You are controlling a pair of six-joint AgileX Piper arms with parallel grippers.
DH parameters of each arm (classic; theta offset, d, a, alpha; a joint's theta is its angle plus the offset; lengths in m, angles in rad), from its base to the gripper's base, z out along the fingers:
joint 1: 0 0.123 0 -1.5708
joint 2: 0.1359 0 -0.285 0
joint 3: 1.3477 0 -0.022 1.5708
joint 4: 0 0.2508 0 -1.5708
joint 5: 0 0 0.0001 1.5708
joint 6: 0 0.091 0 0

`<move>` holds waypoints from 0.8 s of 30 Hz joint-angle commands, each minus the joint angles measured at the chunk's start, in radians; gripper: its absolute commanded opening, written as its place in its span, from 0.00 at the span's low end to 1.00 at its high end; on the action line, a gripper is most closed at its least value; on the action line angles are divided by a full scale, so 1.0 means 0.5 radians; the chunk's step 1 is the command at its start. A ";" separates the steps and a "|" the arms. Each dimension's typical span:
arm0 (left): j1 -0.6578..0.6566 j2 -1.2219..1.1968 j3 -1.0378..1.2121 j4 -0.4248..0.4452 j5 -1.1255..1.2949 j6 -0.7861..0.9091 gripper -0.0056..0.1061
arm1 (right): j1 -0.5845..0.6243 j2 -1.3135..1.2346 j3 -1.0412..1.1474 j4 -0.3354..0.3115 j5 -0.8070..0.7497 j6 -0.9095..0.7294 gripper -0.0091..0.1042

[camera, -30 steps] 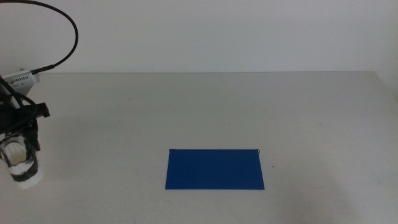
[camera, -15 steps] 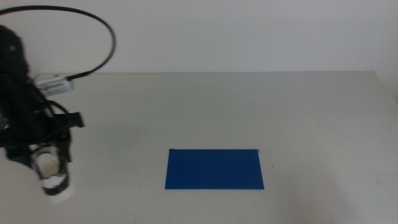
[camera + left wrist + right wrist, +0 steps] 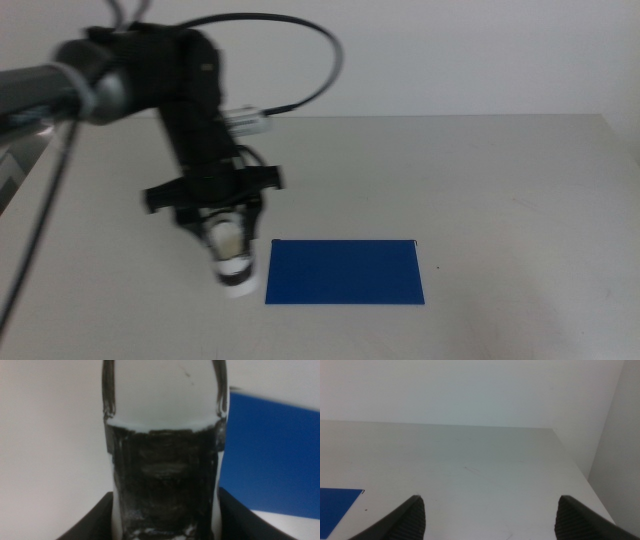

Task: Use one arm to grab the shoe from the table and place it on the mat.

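The left arm [image 3: 185, 95] reaches in from the left, and its left gripper [image 3: 226, 232] is shut on the shoe [image 3: 233, 262]. The small white and black shoe is held about level in the jaws, above the table just left of the mat [image 3: 345, 272]. In the left wrist view the shoe [image 3: 165, 475] fills the space between the jaws of the left gripper [image 3: 165, 502], with the deep blue mat [image 3: 270, 455] beside it. My right gripper [image 3: 490, 510] waits off to the right, open and holding nothing; a corner of the mat [image 3: 335, 502] shows in its view.
The pale grey table [image 3: 480, 180] stretches around the mat, with its far edge against a white wall. A black cable [image 3: 300, 40] loops above the left arm. The table's right edge [image 3: 575, 470] shows in the right wrist view.
The left arm has swung right from the table's left side to just beside the mat, carrying the shoe with it. The mat has not moved.
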 commanded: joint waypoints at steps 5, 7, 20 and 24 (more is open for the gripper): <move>-0.256 0.179 -0.470 -0.143 0.183 -0.104 0.19 | -0.009 -0.042 -0.019 -0.017 -0.159 -0.025 0.67; -0.339 0.263 -0.594 -0.143 0.192 -0.165 0.19 | -0.009 -0.042 -0.019 -0.017 -0.159 -0.025 0.67; -0.524 0.424 -0.834 -0.136 0.202 -0.390 0.19 | -0.009 -0.042 -0.019 -0.017 -0.159 -0.025 0.67; -0.524 0.420 -0.834 -0.114 0.197 -0.401 0.19 | -0.009 -0.042 -0.019 -0.017 -0.159 -0.025 0.67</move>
